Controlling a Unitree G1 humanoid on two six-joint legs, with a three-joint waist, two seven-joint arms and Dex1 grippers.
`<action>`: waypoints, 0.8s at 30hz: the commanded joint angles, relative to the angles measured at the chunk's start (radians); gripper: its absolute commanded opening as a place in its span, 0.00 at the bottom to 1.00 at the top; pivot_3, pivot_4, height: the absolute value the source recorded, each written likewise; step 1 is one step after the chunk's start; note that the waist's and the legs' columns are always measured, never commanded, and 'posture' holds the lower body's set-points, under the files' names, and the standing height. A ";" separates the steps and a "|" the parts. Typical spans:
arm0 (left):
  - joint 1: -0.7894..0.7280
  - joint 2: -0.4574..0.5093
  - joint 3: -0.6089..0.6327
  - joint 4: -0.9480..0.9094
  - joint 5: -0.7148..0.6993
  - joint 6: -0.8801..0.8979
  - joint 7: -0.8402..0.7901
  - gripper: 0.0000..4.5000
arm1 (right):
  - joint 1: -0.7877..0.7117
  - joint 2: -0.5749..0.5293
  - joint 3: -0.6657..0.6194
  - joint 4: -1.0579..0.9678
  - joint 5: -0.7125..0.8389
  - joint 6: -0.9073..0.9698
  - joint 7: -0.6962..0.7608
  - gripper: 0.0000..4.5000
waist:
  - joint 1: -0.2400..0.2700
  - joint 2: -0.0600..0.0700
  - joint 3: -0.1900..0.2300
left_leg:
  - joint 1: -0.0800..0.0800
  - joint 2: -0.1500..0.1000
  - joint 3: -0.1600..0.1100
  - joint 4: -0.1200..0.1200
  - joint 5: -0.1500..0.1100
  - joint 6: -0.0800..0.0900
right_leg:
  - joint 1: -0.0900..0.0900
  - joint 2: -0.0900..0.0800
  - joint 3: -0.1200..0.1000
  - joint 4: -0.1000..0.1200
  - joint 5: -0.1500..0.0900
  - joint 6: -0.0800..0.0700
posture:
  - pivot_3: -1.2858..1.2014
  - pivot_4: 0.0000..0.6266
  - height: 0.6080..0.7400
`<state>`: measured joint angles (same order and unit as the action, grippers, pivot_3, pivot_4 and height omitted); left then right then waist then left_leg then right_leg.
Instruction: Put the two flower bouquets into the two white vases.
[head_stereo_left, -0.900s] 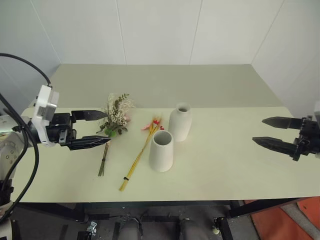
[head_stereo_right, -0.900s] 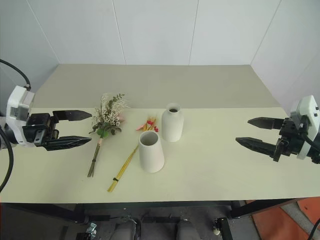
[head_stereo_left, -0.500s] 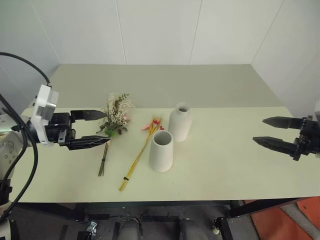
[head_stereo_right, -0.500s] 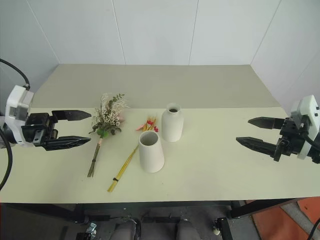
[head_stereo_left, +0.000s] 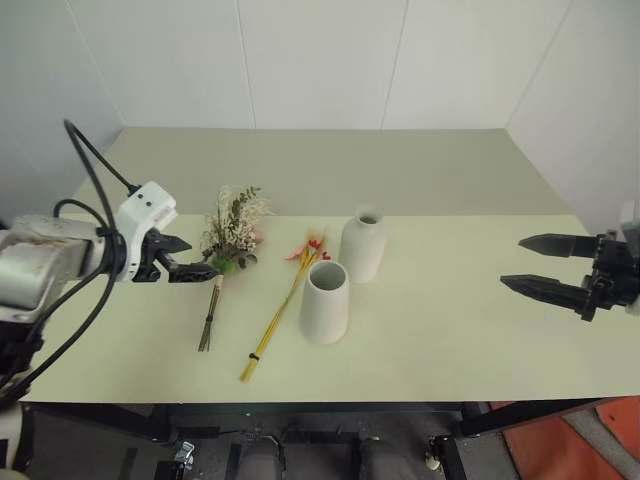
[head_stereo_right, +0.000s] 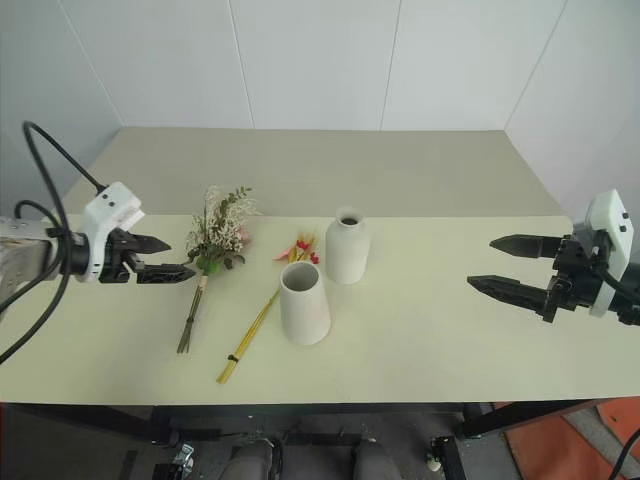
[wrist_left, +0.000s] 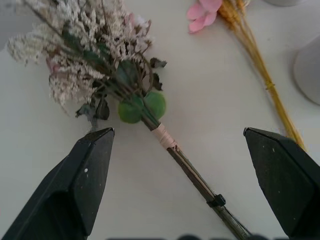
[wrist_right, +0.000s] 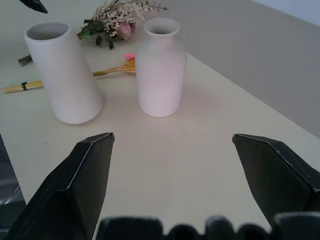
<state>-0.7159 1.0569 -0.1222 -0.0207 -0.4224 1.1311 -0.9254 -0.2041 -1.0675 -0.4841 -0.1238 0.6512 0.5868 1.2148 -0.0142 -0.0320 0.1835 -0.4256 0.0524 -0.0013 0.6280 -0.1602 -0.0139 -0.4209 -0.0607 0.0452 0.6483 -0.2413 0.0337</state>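
The bushy bouquet of beige and green sprigs lies on the table left of centre, stems toward me. My left gripper is open just left of its tied part; in the left wrist view the fingers stand on either side of the wrapped stem without touching it. The slim yellow-stemmed bouquet lies slanted beside it, its red-pink flowers near the vases. The bottle-shaped vase and the wide-mouthed vase stand upright at the centre, both empty. My right gripper hangs open far to the right, pointing at them.
The pale table has wide bare room between the vases and my right gripper. A darker surface runs behind it up to the white wall. Something orange lies on the floor at the lower right.
My left gripper has swung in and tipped downward, its tips now at the bushy bouquet's binding. The right gripper, bouquets and vases have stayed put.
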 joint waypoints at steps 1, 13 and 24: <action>-0.100 -0.044 -0.101 0.065 0.091 0.040 0.053 1.00 | -0.019 -0.016 -0.022 -0.016 0.014 -0.009 -0.003 1.00 | 0.000 0.000 0.000 | 0.000 0.000 0.000 0.000 0.000 0.000 | 0.000 0.000 0.000 0.000 0.000 0.000 | 0.52 0.24 1.00; -0.132 -0.159 -0.275 0.242 0.271 -0.011 0.098 0.53 | 0.016 -0.012 -0.071 -0.065 0.033 0.016 -0.014 1.00 | -0.003 -0.001 0.000 | 0.000 0.000 0.000 0.001 0.000 0.000 | 0.000 0.000 0.001 0.000 0.000 0.000 | 0.52 0.24 1.00; -0.146 -0.166 -0.161 0.252 0.300 -0.054 0.142 0.03 | 0.024 -0.015 -0.070 -0.074 0.046 0.025 -0.029 1.00 | -0.003 -0.001 0.000 | -0.001 0.000 0.000 0.001 0.000 0.000 | 0.000 0.000 0.001 0.000 0.001 0.001 | 0.52 0.24 1.00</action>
<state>-0.8381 0.8776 -0.3410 0.2415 -0.1431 1.1070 -0.8056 -0.1742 -1.0680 -0.5217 -0.1701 0.6789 0.6060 1.1921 -0.0170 -0.0328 0.1837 -0.4264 0.0520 -0.0015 0.6289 -0.1602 -0.0138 -0.4211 -0.0608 0.0461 0.6486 -0.2407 0.0343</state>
